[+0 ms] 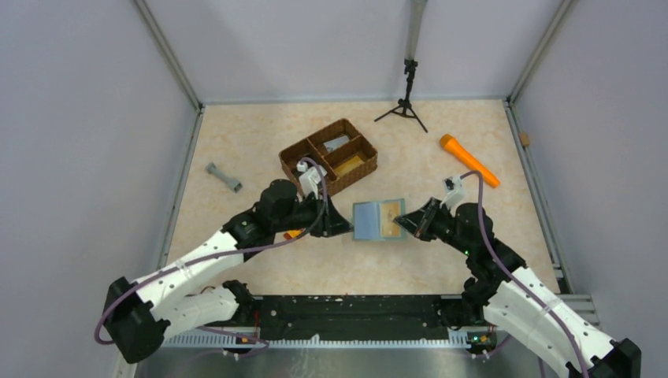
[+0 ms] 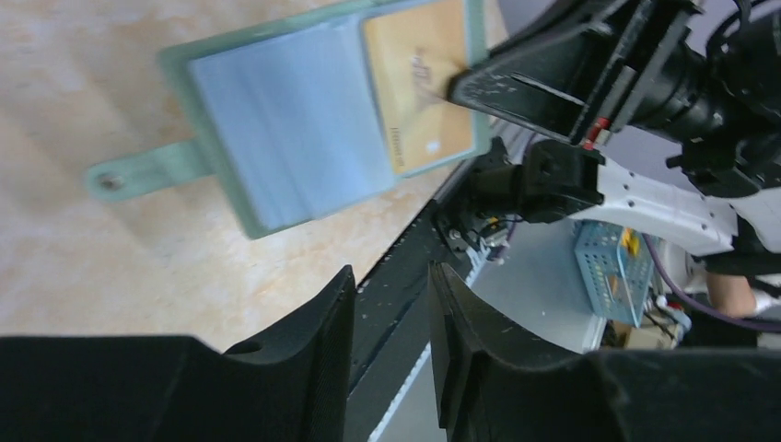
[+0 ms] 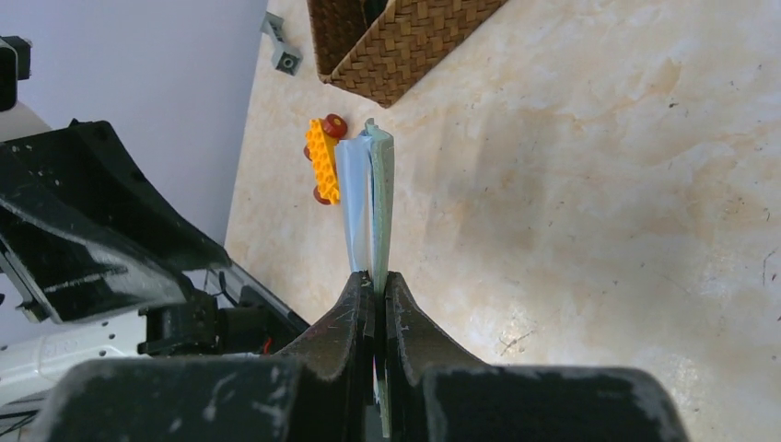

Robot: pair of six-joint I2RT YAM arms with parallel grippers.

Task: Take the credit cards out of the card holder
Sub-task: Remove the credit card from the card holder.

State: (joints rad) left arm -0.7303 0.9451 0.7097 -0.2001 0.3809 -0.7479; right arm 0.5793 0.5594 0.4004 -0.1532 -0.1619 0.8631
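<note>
**Counter inventory, near edge to far**

1. Left fingers (image 2: 336, 318): mid-counter (image 1: 354, 268), just off the left edge of the card holder (image 1: 379, 220). Narrowly parted, nothing between them.
2. Right fingers (image 3: 361, 308): pinched tight on the holder's right edge, over the yellowish piece (image 2: 419, 78).
3. Card holder: held open, a little toward the near edge, tab (image 2: 147, 170) pointing at the left arm. It is raised off the counter.
4. Credit cards: none plainly seen. Any left presumably sit in the pale blue pockets (image 2: 285, 129).
5. Orange toy (image 3: 322, 161): just left of the holder.
6. Basket (image 1: 358, 175): 3 compartments, toward the far edge.
7. Orange cylinder (image 1: 469, 160): toward the far-right corner.

**Handling note:** Probable step is drawing a card while the right pinch anchors the holder. The left fingers should enter level with the pocket mouth and close on card edge only, not pocket film. They should then pull in line with the pocket, or the holder will drag.
</note>
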